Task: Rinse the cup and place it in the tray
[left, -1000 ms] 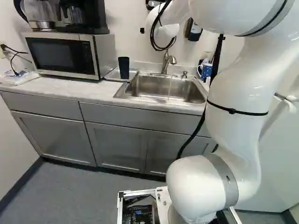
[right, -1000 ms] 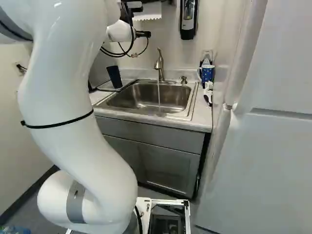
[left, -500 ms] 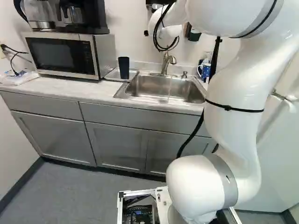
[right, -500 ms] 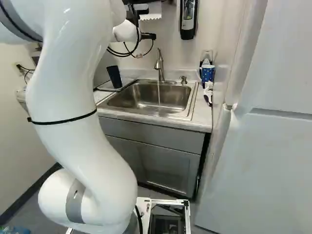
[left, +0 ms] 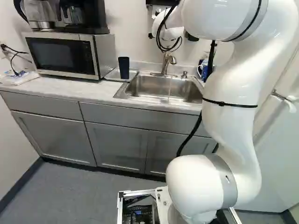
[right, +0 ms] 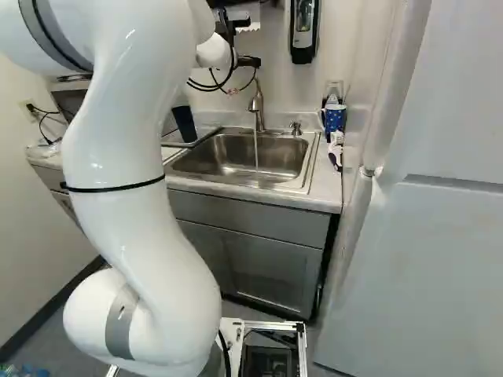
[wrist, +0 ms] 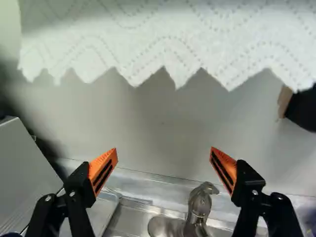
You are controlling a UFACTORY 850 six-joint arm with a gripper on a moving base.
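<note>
Two upright sides hem in your working room: the microwave (left: 105, 53) just beside the tray (left: 112, 76), and the white door (right: 424, 236) close to the right end of the surface (right: 324, 177). Between them, the sink (right: 224, 153) lies open within its metal rim, with water running into it from the faucet (right: 258, 102). Your task's cup (left: 124, 67) is dark and upright at the tray, left of the sink. Compared with half a second ago, your arm (right: 118, 157) leans farther ahead and its wrist (right: 214, 52) sits more to the right in both base views; the cup has stayed put. Your arm rises, bends over and reaches toward the wall, its pincer (right: 250, 61) high up. In the wrist view, your pincer (wrist: 164, 154) is spread wide and empty, with the paper towel (wrist: 163, 39) hanging ahead of it.
</note>
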